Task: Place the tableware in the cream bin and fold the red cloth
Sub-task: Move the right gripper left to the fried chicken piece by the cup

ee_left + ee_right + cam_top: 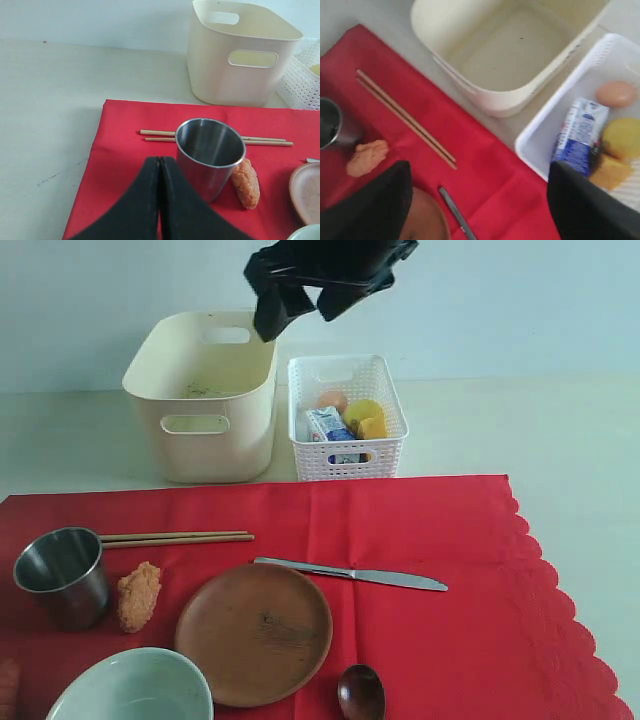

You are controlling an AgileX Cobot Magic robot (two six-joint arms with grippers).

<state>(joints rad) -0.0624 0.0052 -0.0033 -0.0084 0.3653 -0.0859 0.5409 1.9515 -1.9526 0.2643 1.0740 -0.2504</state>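
We see our left fingers (147,190) pressed together, empty, well above the table, outside the exterior view. Our right fingers (590,205) hang spread wide, seemingly holding nothing, top centre above the cream bin (200,430).

R claw (298,320) hangs high at the top of the ext. view. It's black, tilted, w/ fingers pointing down & toward the L side. Its jaws stand wide apart w/ nothing between them. In the R wrist view its two dark fingers (370,205) show w/ a broad gap between, the claw looking steeply down. Only the claw & a bit of wrist show in the ext. view; the rest of the R arm is cut off by the frame.

L claw (160,162) is held well above the table, pointing fwd approx. level. Its fingers (142,200) are pressed flat together along their length, tips meeting in a point, gripping nothing. L arm isn't in the ext. view.
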